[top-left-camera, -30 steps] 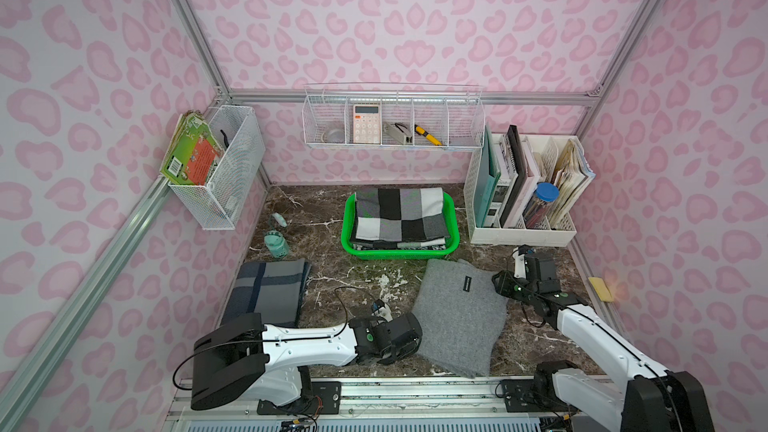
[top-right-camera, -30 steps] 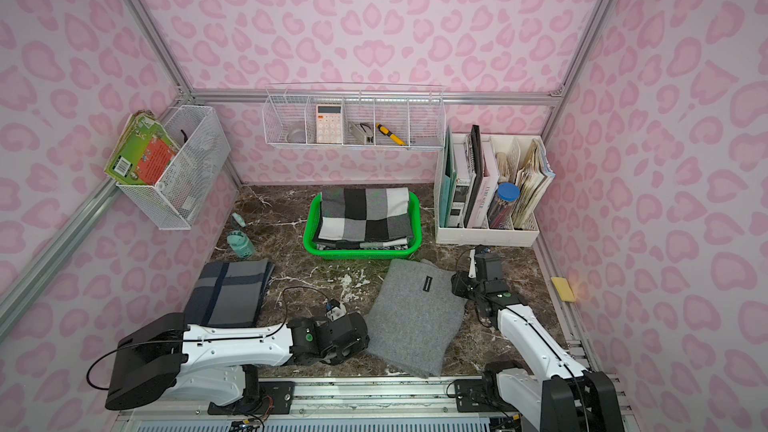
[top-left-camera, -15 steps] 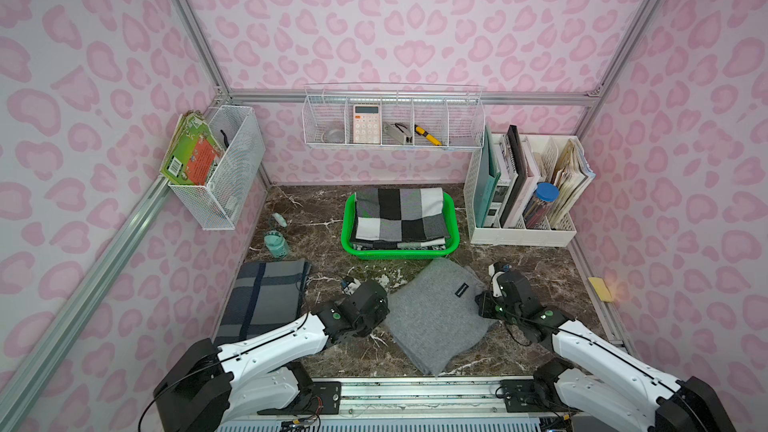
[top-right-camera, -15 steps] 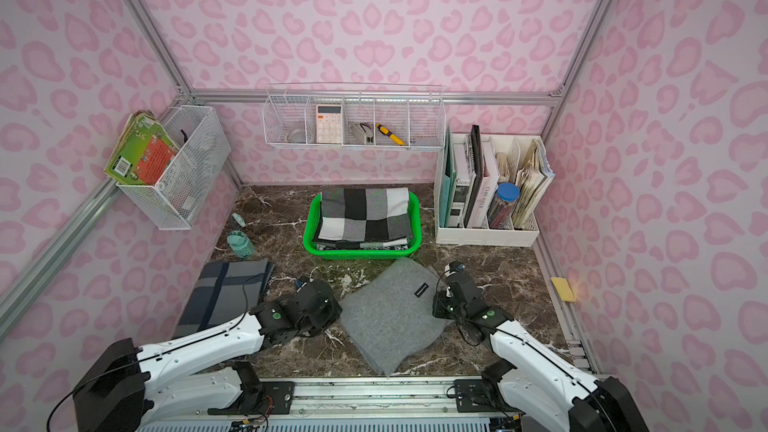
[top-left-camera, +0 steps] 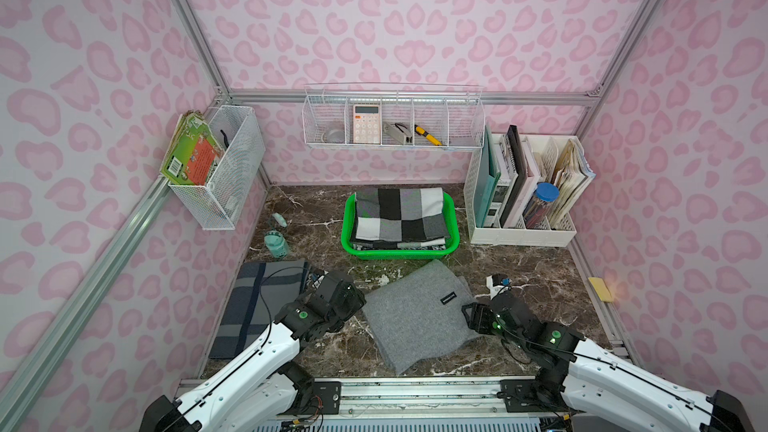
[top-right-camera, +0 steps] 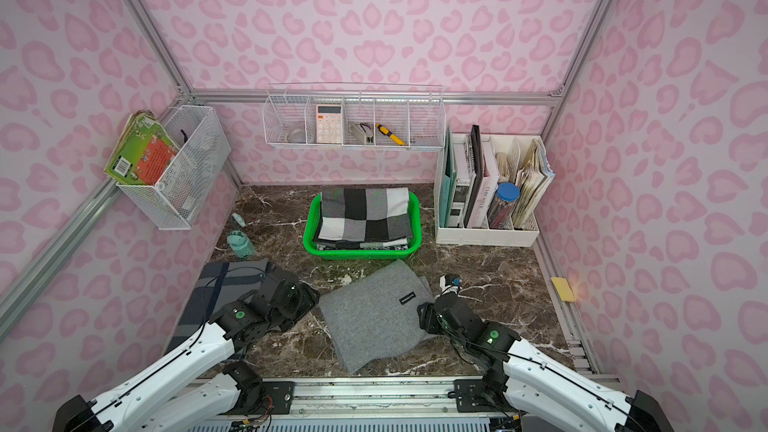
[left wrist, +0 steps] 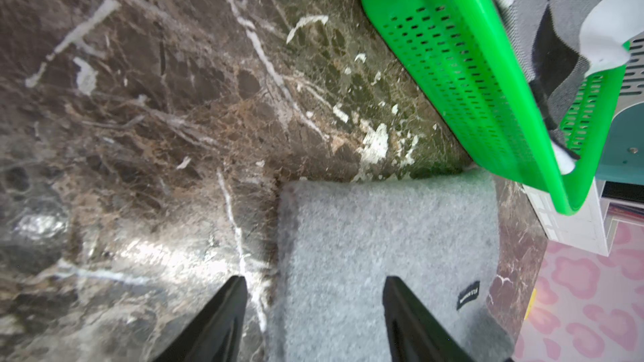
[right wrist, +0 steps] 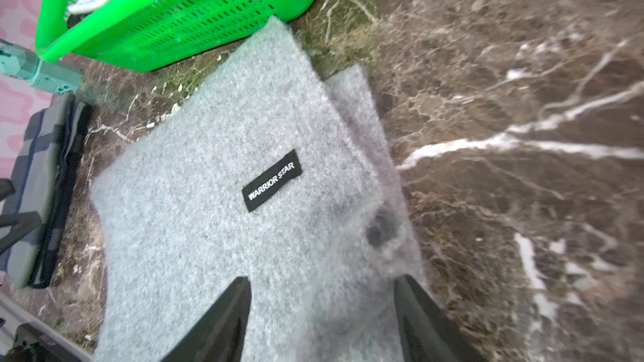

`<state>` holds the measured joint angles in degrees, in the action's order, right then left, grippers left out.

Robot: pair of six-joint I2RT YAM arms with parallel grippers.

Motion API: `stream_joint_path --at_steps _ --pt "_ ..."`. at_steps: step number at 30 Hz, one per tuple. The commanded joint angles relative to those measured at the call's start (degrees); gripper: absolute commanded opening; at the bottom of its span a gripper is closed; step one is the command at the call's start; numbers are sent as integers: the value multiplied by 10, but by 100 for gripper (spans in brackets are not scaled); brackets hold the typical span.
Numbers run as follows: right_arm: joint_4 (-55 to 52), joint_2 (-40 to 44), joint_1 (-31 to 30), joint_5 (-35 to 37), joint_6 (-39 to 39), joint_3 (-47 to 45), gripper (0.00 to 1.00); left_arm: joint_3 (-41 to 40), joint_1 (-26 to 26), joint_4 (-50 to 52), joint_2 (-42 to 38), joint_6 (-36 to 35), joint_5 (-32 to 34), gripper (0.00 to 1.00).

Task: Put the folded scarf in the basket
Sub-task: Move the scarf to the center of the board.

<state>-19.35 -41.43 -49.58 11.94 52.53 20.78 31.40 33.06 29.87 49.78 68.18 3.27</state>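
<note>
Grey folded scarf (top-left-camera: 419,317) lies flat, my left tool (left wrist: 313,278) and right tool (right wrist: 322,278) both released; uneven pinching could unfold it.

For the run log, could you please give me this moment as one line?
grey scarf: on table, outside green basket | left gripper: open | right gripper: open

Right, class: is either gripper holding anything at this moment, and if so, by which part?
Nothing is held. The left gripper and the right gripper both stand open at opposite edges of the grey scarf, which lies flat.
</note>
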Motion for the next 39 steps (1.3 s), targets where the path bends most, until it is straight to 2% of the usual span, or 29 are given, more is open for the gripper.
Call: stream_joint_path --at_steps 1,6,9,12,13,21,28,33,36,38,39 --pt "-23 4 27 40 -21 8 75 -11 2 36 -10 9 -64 68" --pt "29 -3 120 -36 -68 -7 76 -31 23 12 -8 30 -77 69" --pt "52 -24 132 -59 -77 -6 74 -33 39 -16 13 35 -77 69" --pt "63 -41 131 -76 -76 -10 67 -33 48 -54 45 40 -80 69" --pt "65 -43 131 -79 -75 -14 63 -33 49 -66 59 40 -83 69" --pt "45 5 97 -89 -37 -42 1 11 49 -107 163 11 -67 66" --pt "-30 97 -12 -43 59 -47 0 27 12 -131 204 -13 -71 66" --pt "-81 121 -98 9 135 -58 0 50 -13 -124 214 -40 -74 67" --pt "-120 123 -130 48 168 -54 0 64 -25 -104 214 -55 -69 67" --pt "-152 125 -133 79 178 -44 15 62 -31 -96 206 -59 -69 67" --pt "-162 127 -134 94 178 -39 26 59 -31 -95 200 -61 -69 67"
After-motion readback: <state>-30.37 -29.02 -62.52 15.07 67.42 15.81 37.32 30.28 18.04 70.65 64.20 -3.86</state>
